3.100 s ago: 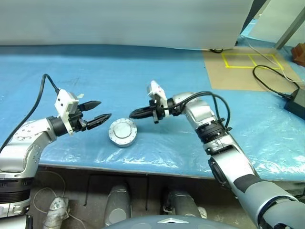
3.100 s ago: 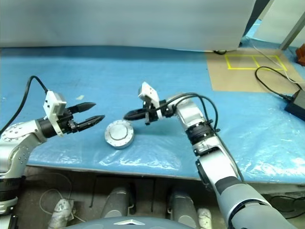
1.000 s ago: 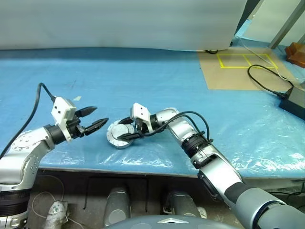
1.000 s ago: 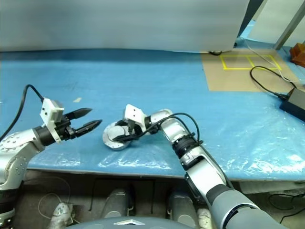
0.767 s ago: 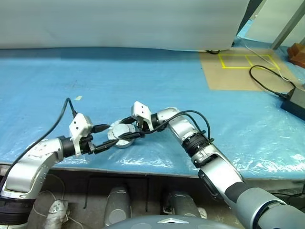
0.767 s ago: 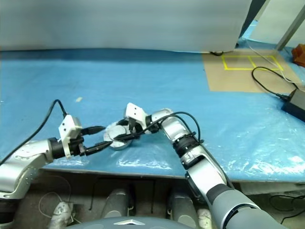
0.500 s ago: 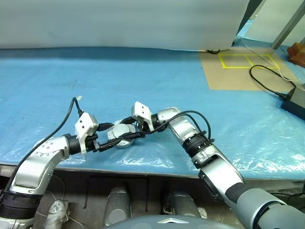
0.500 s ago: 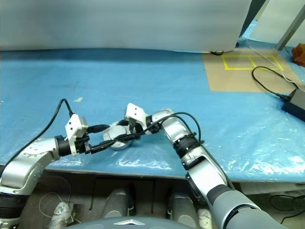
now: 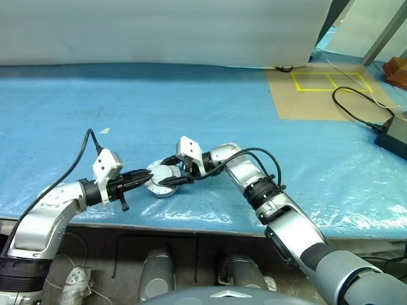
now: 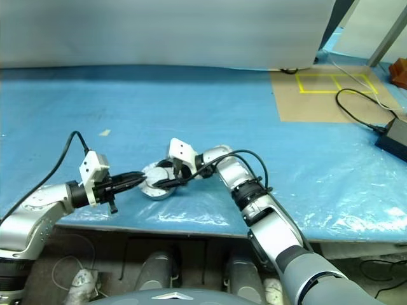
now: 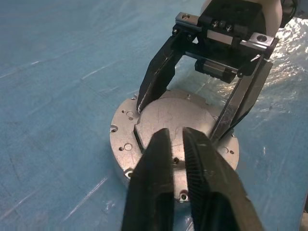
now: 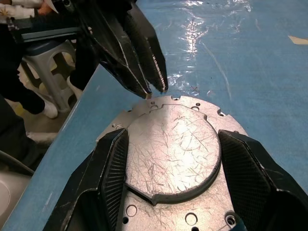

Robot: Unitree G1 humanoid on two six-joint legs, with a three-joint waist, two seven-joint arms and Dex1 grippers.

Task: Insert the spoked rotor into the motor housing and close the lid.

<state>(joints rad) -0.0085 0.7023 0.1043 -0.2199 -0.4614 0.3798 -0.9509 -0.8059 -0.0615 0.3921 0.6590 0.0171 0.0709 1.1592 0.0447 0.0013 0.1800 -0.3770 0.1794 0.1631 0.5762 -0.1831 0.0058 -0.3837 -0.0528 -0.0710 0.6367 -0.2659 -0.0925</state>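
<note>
**Housing still shut, rotor not yet in play**

You are at the very start, as far as I can judge: the motor housing (image 9: 163, 181) sits on the blue sheet (image 9: 210, 108) near the front edge of the table with the lid (image 12: 171, 149) closed flat on top of it, scratched grey face up. The spoked rotor cannot be made out anywhere on the sheet, so I cannot tell you whether it is already inside. If it is not, opening, inserting and closing all remain.

Your right gripper (image 12: 168, 166) straddles the lid's raised centre, one finger at its 9 o'clock flank and one at its 3 o'clock flank in the wrist view; the pads look to touch or nearly touch that raised edge, so read it as a wide hold on the lid rather than free open jaws.

Your left gripper (image 11: 177, 144) has its two fingers nearly shut and still closing, with nothing between them. From the head camera its tips meet the housing at about 9 o'clock, resting on or just above the flange
</note>
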